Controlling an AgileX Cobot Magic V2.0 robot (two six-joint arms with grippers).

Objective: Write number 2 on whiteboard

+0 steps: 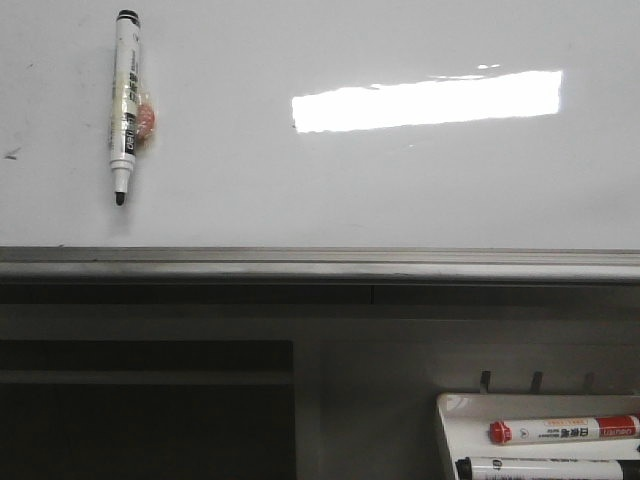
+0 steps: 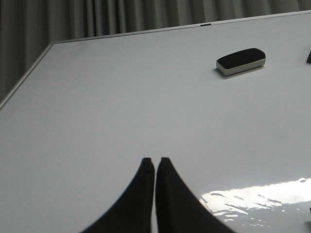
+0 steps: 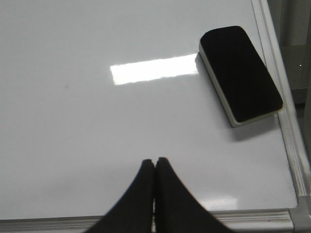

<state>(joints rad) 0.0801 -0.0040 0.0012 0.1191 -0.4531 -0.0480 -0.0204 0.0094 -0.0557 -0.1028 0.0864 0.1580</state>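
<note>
You've got: whiteboard point(image 1: 400, 190) glossy, smooth; its edge strip point(image 1: 320, 264) brushed grey metal; eraser point(image 3: 240, 73) w/ matt black felt.

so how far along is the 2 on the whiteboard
Nothing looks done: the whiteboard shows no digit, only faint smudges and a light reflection. Nothing is in hand: the left gripper and right gripper are both shut and empty. The black marker lies uncapped on the board. Left: pick up the marker and write the 2.
</note>
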